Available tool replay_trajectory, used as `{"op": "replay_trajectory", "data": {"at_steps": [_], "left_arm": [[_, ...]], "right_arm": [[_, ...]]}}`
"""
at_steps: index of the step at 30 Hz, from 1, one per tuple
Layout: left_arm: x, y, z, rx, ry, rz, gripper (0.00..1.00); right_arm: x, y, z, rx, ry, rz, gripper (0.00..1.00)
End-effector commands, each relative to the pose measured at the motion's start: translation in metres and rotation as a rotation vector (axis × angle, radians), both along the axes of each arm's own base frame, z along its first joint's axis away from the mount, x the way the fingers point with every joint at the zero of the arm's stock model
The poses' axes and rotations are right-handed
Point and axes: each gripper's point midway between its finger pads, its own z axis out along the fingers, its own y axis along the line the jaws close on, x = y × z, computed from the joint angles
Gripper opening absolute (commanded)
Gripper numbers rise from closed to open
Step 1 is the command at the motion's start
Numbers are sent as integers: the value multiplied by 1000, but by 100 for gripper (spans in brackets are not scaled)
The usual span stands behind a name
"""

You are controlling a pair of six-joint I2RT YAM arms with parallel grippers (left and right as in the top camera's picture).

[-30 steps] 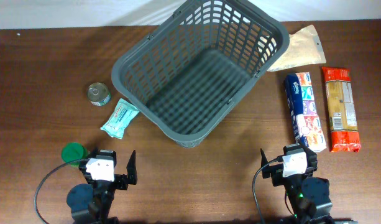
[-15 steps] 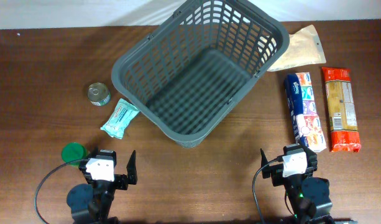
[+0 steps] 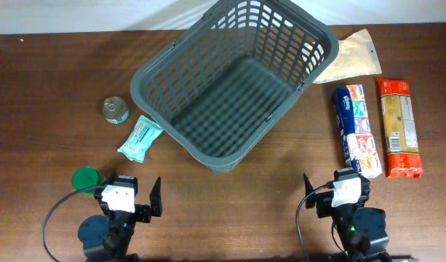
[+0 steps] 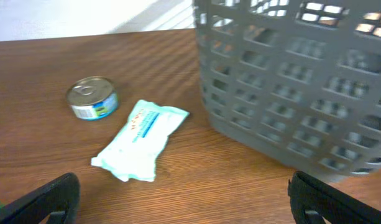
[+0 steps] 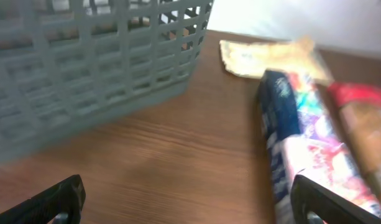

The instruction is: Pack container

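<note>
On the brown wooden table [image 3: 48, 73], the container [image 3: 281, 44] sits at the far middle, turned at a slant to the table's edges, its solid floor in full view from overhead. To its left lie a small tin can [image 3: 116, 110] and, just beside it and nearer the arms, a pale green wipes packet [image 3: 140, 137], both apart from the container's wall. A green round lid [image 3: 83, 177] rests near the left arm's base. At the container's far right corner a tan paper pouch [image 3: 353, 58] lies flat, one edge hidden under the rolled rim. Further right, a blue printed packet [image 3: 356, 131] and a red-orange packet [image 3: 399, 128] lie side by side, lengthwise, close together. The left gripper [image 4: 190, 202] hangs low at the near edge with its jaws spread wide and nothing between them, facing the wipes packet and the container's slotted wall. The right gripper [image 5: 196, 202] likewise stands wide apart and holds nothing, with the container's wall to its left and the blue printed packet to its right.
</note>
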Motion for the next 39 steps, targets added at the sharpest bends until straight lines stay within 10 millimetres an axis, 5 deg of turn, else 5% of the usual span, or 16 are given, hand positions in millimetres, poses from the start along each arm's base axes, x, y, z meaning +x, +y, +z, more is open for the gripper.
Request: {"op": "replay_trajectory", "data": {"at_steps": [1, 5, 8, 15, 16, 18, 20, 28, 33, 39], "left_arm": [[-2, -14, -1, -70, 1, -61, 99], [-6, -30, 3, -142, 1, -143, 99], [-4, -33, 24, -208, -46, -149, 99], [-8, -34, 77, -208, -45, -148, 99], [-9, -34, 80, -212, -18, -146, 99], [-11, -33, 87, -201, 57, -141, 99], [-12, -32, 93, -184, 128, -134, 99], [-8, -16, 135, -152, 332, -56, 99], [4, -25, 180, -165, 227, -120, 99], [5, -34, 186, -187, 208, -181, 96]], "right_arm": [[-3, 13, -2, 410, 74, -62, 99], [-5, 21, -1, 556, 111, -62, 99], [-2, 25, 9, 566, 75, -31, 99], [-6, 49, 64, 584, -68, 169, 99], [-7, 50, 69, 585, -73, 175, 91], [-9, 49, 76, 583, -62, 169, 57], [-8, 42, 74, 566, -9, 113, 4], [1, 33, 97, 385, 172, 36, 4], [23, 36, 121, 273, 343, 19, 4], [51, 42, 148, 255, 390, 15, 4]]}}
